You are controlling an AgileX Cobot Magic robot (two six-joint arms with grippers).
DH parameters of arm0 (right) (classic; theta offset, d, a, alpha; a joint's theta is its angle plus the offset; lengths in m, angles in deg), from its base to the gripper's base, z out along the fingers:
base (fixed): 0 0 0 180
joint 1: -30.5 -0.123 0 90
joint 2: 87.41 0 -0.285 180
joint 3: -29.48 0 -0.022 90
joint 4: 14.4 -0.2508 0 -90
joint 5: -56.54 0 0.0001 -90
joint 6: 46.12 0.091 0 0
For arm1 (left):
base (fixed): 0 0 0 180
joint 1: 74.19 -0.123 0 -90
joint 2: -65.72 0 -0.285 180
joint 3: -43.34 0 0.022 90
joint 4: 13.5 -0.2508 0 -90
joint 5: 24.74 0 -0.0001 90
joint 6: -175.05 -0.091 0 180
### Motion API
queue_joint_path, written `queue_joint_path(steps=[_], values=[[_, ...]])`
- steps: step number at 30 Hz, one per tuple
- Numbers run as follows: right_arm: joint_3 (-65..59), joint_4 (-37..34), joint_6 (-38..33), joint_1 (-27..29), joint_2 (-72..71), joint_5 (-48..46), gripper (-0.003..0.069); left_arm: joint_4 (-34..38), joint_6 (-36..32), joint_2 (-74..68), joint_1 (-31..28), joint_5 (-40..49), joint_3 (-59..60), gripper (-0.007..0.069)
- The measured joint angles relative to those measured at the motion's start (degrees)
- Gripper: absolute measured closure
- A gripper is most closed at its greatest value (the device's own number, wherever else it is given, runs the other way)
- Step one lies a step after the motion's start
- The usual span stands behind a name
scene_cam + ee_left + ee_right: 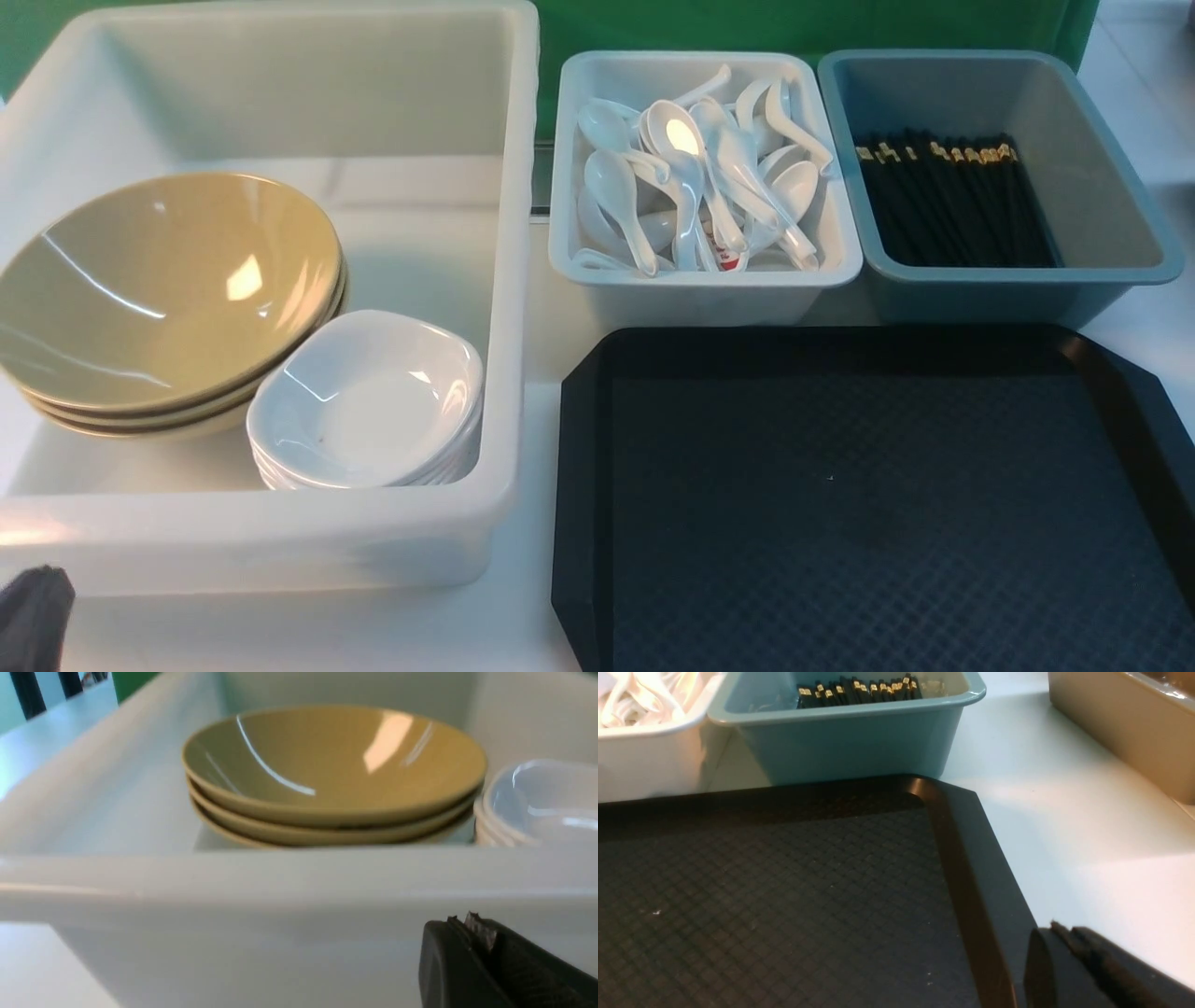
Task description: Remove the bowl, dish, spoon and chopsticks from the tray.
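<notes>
The tray (878,504), black with cut corners, a raised glossy rim and a diamond-textured floor, lies on the white table (541,355) at the front right with nothing on it. Left of it stands a large white bin (280,523). Inside that bin the bowl (159,289), wide, shallow and glossy mustard-tan, tops a tilted stack of like bowls. Just beside it the dish (369,401), small, white and rounded-square, tops its own stack. Behind the tray, a pale bin (700,280) holds a heap of white soup spoons (695,182), and a blue-grey bin (1111,224) next to it holds black chopsticks (943,201) with gold bands, lying side by side.

The left gripper (472,926) sits low outside the white bin's near wall, its jaws pressed together and holding nothing. The right gripper (1062,935) hangs over the tray's right rim, jaws all but together, also empty. A tan bin (1125,728) stands farther right.
</notes>
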Motion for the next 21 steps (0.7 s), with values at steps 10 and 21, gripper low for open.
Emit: queue_joint_path(steps=[10,21], values=[[0.00,0.00,0.00,0.00,0.00,0.02,0.0582,-1.15,-1.31,0.06,0.00,0.77,0.00,0.0636],[0.00,0.00,0.00,0.00,0.00,0.02,0.0575,-1.33,-1.47,0.17,0.00,0.81,0.00,0.0636]])
